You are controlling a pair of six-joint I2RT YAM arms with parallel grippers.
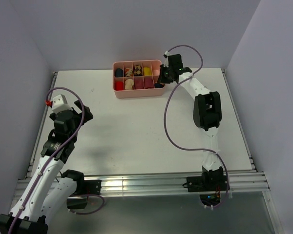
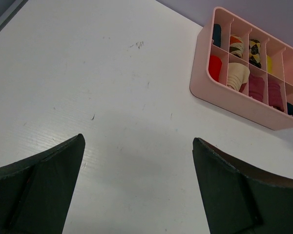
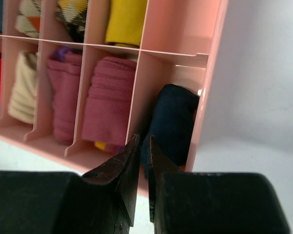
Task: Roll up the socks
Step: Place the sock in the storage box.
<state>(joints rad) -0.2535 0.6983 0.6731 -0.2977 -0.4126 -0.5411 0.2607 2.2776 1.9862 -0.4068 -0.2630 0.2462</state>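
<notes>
A black sock [image 3: 173,122] sits bunched in the near right end compartment of the pink tray [image 3: 207,97]. My right gripper [image 3: 142,139] is at that compartment's front wall. Its jaws are almost together, with nothing between them. In the top view the right gripper [image 1: 161,82] is at the right end of the tray [image 1: 136,95]. A maroon roll with purple and a yellow bit [image 3: 107,97] fills the compartment to the left of the black sock. My left gripper [image 2: 136,139] is open and empty over bare table, far from the tray [image 2: 234,105].
The other compartments, except the empty far right one, hold rolled socks: red, cream, yellow, patterned and a dark blue one [image 1: 118,72]. White walls stand close behind the tray and along both table sides. The right arm's purple cable [image 1: 168,122] loops over the table.
</notes>
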